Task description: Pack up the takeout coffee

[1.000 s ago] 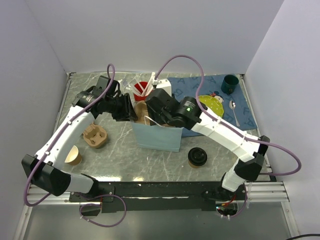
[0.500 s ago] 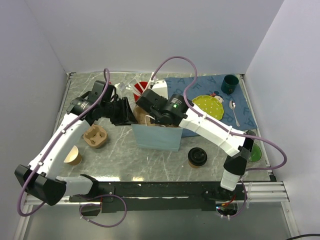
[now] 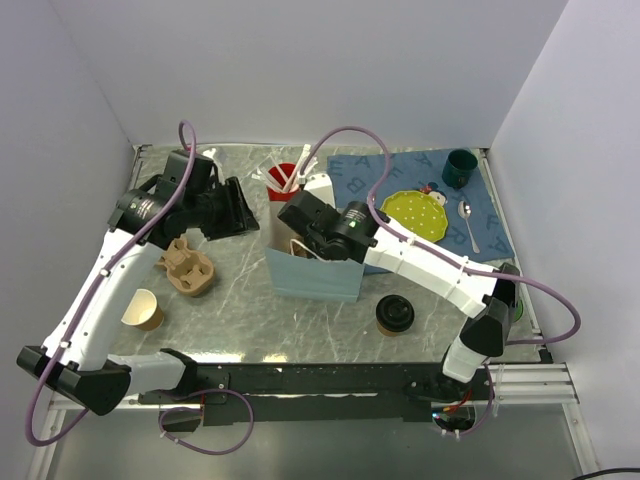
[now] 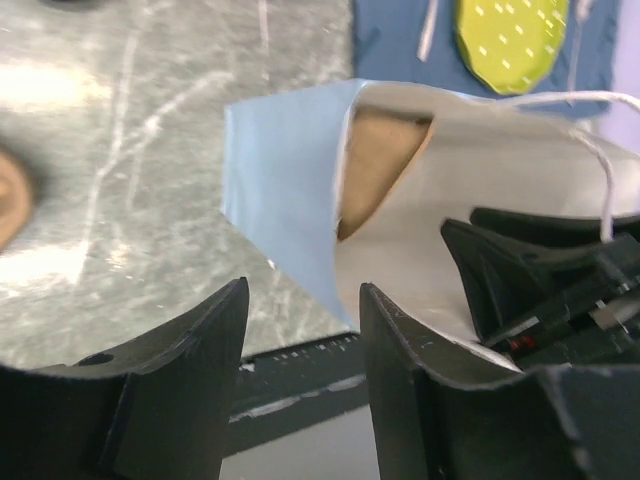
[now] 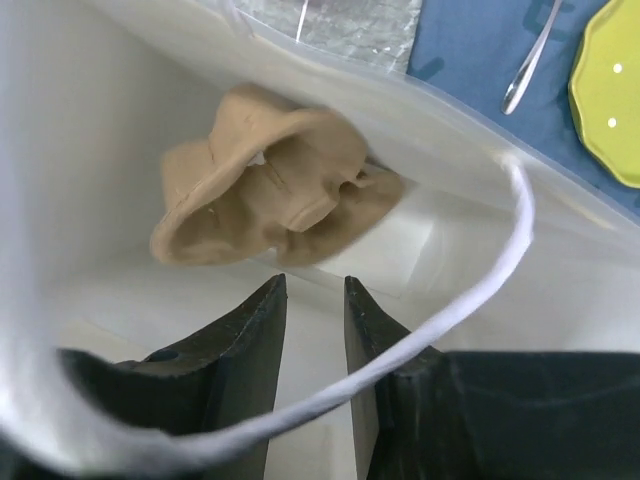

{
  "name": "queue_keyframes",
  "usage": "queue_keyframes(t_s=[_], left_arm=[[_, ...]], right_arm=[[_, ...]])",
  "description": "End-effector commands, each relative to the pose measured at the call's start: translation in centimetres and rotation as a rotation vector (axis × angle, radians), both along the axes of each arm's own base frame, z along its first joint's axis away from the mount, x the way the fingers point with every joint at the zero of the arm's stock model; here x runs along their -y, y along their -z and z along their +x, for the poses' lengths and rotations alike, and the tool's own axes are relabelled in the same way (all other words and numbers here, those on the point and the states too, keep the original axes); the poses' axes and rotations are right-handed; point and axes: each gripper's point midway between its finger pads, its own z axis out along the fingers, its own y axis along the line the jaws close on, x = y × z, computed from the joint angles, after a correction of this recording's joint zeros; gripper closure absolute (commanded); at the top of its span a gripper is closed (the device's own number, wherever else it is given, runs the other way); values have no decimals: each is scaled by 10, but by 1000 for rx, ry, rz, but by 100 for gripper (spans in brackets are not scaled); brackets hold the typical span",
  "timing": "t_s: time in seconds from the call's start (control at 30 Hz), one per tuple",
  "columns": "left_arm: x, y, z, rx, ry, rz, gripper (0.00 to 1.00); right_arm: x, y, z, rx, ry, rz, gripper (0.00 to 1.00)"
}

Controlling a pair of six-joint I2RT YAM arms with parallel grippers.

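The takeout coffee (image 3: 394, 315), a brown cup under a black lid, stands on the table to the right of the blue paper bag (image 3: 315, 272). My right gripper (image 3: 298, 240) reaches into the bag's open mouth. In the right wrist view its jaws (image 5: 314, 282) stand narrowly apart with nothing between them, just short of a tan pulp carrier (image 5: 275, 185) lying inside the bag. The bag's white handle cord (image 5: 480, 290) crosses over the fingers. My left gripper (image 3: 238, 205) hovers left of the bag, apart from it. In its wrist view it is open and empty (image 4: 302, 290), facing the bag (image 4: 290, 200).
A second pulp carrier (image 3: 188, 268) and a lidless paper cup (image 3: 143, 310) sit at the left. Behind the bag is a red cup of white utensils (image 3: 284, 180). At the back right, a blue mat (image 3: 480, 215) holds a green plate (image 3: 417, 212), a spoon (image 3: 468, 222) and a dark green cup (image 3: 460, 167).
My left gripper let go of the bag's left edge, opened, and drew back to the left. My right gripper moved deeper into the bag's mouth while its jaws narrowed.
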Motion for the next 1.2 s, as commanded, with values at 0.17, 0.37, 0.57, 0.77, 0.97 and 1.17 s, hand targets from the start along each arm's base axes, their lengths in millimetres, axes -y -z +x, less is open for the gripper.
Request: queue_keyframes(t_s=[0.17, 0.37, 0.57, 0.77, 0.97, 1.17], left_arm=[[-4, -12, 21, 90, -38, 19, 46], [7, 5, 24, 88, 31, 4, 46], [22, 14, 21, 75, 103, -45, 49], [26, 22, 1, 98, 139, -114, 53], [37, 16, -14, 131, 260, -162, 81], [37, 20, -46, 210, 327, -241, 97]], right_arm=[[-13, -6, 17, 68, -48, 41, 61], [-21, 6, 17, 65, -107, 44, 59], [-33, -2, -2, 58, -310, 102, 55], [-34, 15, -40, 23, -527, 163, 53], [-30, 25, -63, 31, -635, 176, 53], [-27, 11, -61, 182, -672, 171, 51]])
